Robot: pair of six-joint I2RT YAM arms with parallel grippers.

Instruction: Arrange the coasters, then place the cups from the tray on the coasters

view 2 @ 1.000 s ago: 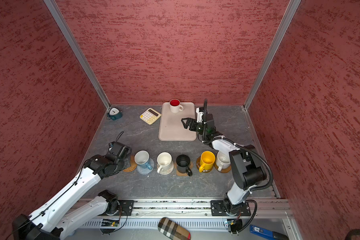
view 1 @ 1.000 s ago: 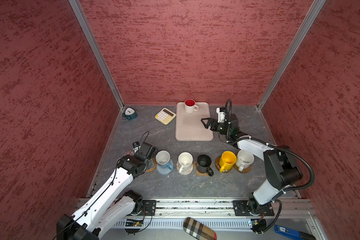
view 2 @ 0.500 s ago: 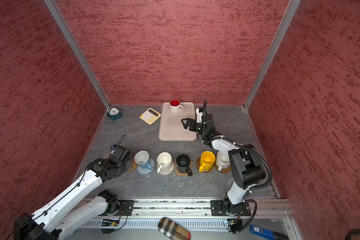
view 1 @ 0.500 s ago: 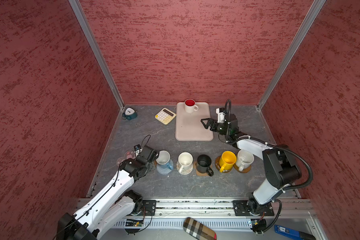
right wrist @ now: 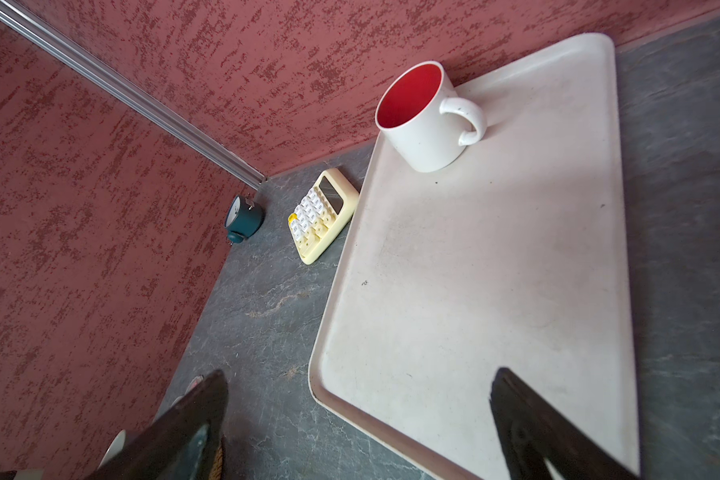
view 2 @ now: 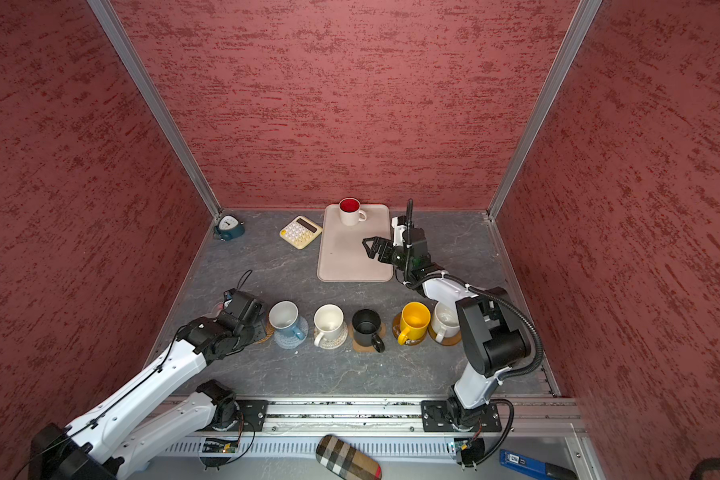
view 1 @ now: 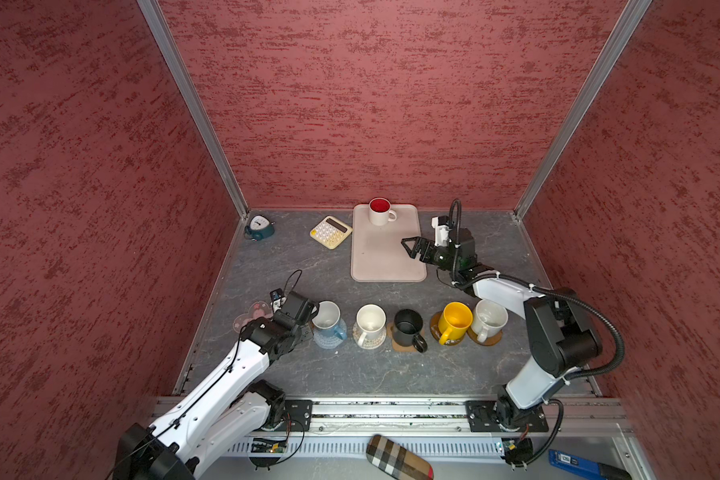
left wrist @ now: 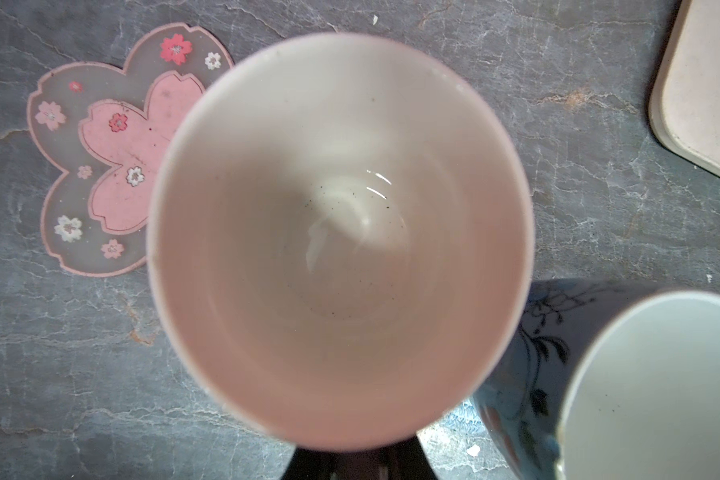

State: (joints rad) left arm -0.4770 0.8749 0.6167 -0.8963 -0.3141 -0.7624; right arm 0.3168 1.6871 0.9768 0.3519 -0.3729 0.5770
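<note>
The left end effector (view 1: 299,311) is clamped shut on the lavender cup (left wrist: 341,232) near the counter's left edge, just beside the pink flower coaster (left wrist: 113,158) and the blue cup (left wrist: 641,386). The right end effector (view 1: 408,248), spread wide and empty, hovers over the tray's (view 1: 375,266) right edge.

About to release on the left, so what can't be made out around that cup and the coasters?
Left gripper: in both top views hidden under the left arm; left wrist view shows only a dark sliver below the lavender cup, grip point unseen.
Woven coaster: top view, only an edge shows beside the left arm; whether the cup rests on it cannot be told.
Pink flower coaster: left wrist view, cup's rim covers one side.
</note>
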